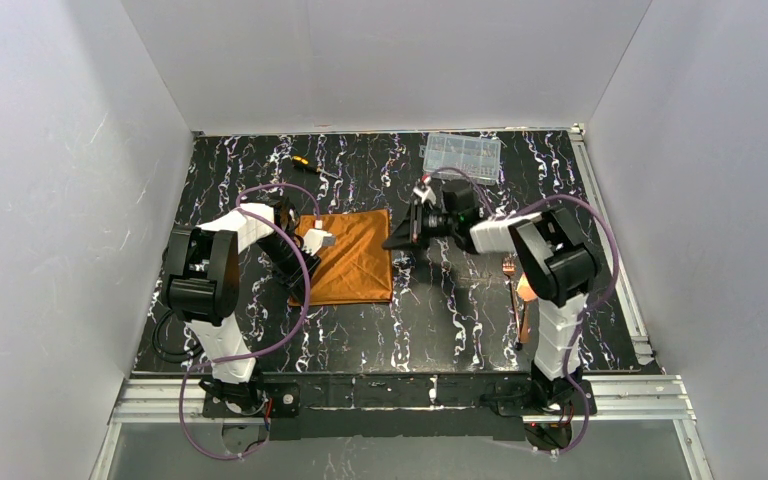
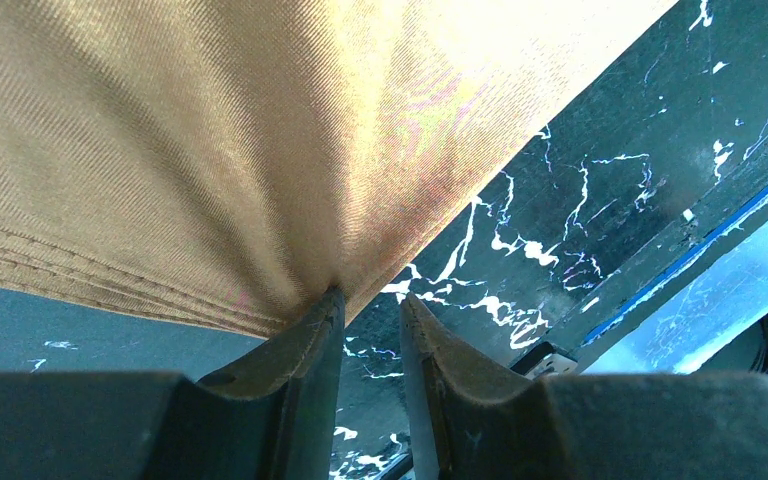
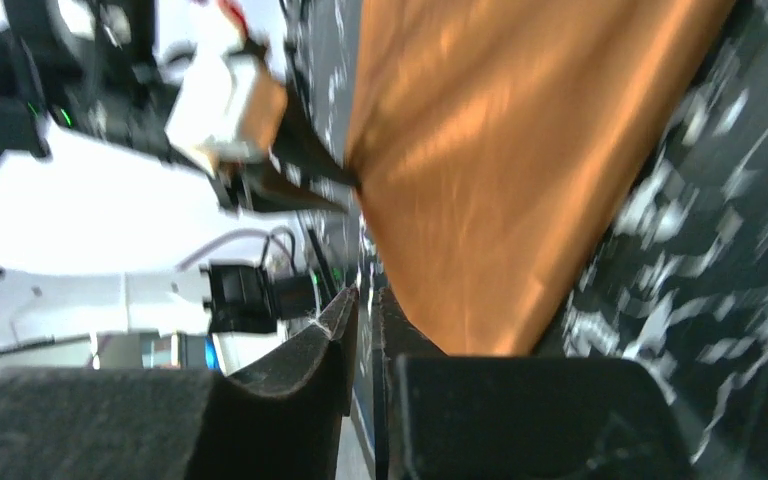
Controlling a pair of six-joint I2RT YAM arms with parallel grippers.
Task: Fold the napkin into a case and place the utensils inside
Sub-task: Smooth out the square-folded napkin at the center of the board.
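Note:
The rust-orange napkin (image 1: 348,258) lies folded into a flat rectangle left of the table's middle. My left gripper (image 1: 318,241) is low at its left edge. In the left wrist view this gripper (image 2: 371,295) is open by a narrow gap; one fingertip (image 2: 332,300) touches the layered napkin (image 2: 260,150) and bare table shows between the jaws. My right gripper (image 1: 403,240) is at the napkin's right edge. The blurred right wrist view shows it (image 3: 366,292) parted by a slit, the napkin (image 3: 500,170) beside it. The copper utensils (image 1: 510,270) lie by the right arm, partly hidden.
A clear plastic compartment box (image 1: 461,155) stands at the back right. A yellow-and-black screwdriver (image 1: 310,165) lies at the back left. White walls close in three sides of the black marbled table (image 1: 430,320). Metal rails run along its near and right edges.

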